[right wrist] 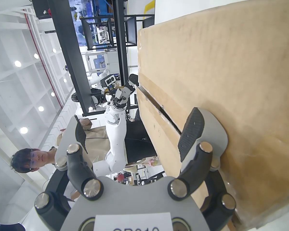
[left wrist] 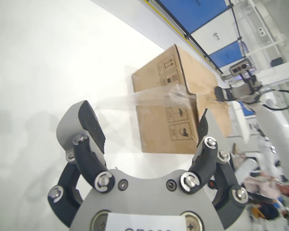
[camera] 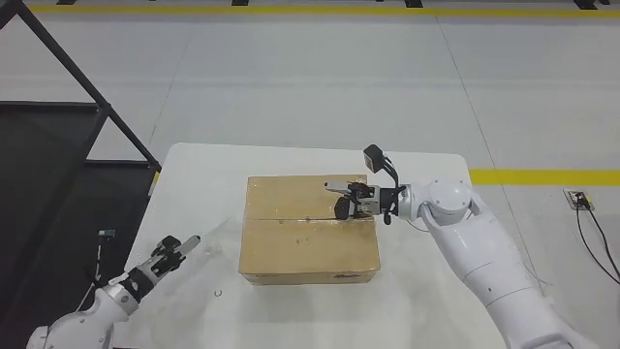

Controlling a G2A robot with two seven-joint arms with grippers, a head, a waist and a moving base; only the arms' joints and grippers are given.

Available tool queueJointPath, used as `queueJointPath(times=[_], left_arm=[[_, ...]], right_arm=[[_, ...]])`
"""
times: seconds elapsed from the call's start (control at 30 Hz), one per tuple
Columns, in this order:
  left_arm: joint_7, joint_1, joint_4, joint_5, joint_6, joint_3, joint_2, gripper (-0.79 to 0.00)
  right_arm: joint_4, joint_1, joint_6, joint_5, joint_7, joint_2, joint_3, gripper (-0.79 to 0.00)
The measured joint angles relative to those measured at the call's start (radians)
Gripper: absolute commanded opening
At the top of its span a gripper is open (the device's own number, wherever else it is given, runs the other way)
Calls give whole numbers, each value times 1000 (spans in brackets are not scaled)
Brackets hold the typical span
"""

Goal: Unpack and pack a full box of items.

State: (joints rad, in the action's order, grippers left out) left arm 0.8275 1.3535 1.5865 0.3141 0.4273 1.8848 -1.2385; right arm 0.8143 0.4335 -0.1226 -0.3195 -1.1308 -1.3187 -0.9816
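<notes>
White tabletop [camera: 194, 184] carries the closed cardboard box [camera: 305, 237] at its middle. The right claw [camera: 339, 199], fingers spread, sits over the lid seam [camera: 291, 219] near the box's right end; it is probably best to slip one finger under a flap edge and lift gently. The left claw [camera: 182, 244] hangs spread, well apart from the box.

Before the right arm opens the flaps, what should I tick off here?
1. Right gripper open: ok.
2. Right gripper above the cardboard box, at its flap seam: ok.
3. Left gripper open and apart from the box: ok.
4. Clear tape fully off the box: not ok, a strip clings at the seam's end.
5. What is inside: cannot tell, the flaps are shut.
</notes>
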Motion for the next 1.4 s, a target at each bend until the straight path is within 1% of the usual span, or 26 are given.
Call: queueJointPath(times=[0.03,0.13,0.2,0.3,0.33,0.4,0.47,0.53,0.57,0.77,0.83,0.9,1.0,1.1,1.23,1.4], left_arm=[[2,1,0,11,1,-1,0,0],[-80,4,-1,65,1,-6,-1,0],[-67,5,-9,14,-22,-32,-2,0],[49,-30,-50,-191,-124,-50,-1,0],[93,-50,-75,-284,-178,-49,0,0],[143,-79,-116,-407,-263,-47,1,0],[160,-108,-164,-508,-358,-46,3,0],[154,-130,-200,-550,-430,-57,5,0],[149,-137,-210,-548,-452,-65,6,0],[134,-185,-262,-550,-562,-132,8,0],[107,-210,-295,-557,-587,-157,6,0],[62,-233,-325,-568,-590,-175,3,0],[-6,-272,-384,-647,-601,-198,-8,0],[-54,-309,-438,-725,-586,-214,-16,0],[-112,-345,-489,-804,-537,-233,-27,0],[-178,-350,-502,-859,-446,-238,-34,0]], right_arm=[[-4,-2,-1,-1,-1,-1,1,0],[-12,-7,-2,-3,-3,-3,3,0],[-17,-10,-3,-4,-6,-4,3,0],[-23,-15,-5,-4,-9,-5,6,0],[-26,-16,-4,-3,-10,-6,7,0],[-29,-18,-4,-3,-10,-7,8,0],[-32,-19,-6,-2,-9,-8,9,0],[-37,-20,-8,-3,-9,-8,8,0],[-38,-20,-8,-3,-10,-8,8,0],[-44,-23,-13,-5,-14,-10,9,0],[-47,-25,-14,-6,-16,-11,11,0],[-50,-27,-15,-5,-16,-12,12,0],[-53,-28,-17,-6,-17,-14,15,0],[-57,-29,-19,-6,-17,-16,17,0],[-60,-31,-21,-4,-16,-17,17,0],[-55,-31,-18,1,-14,-17,16,0]])
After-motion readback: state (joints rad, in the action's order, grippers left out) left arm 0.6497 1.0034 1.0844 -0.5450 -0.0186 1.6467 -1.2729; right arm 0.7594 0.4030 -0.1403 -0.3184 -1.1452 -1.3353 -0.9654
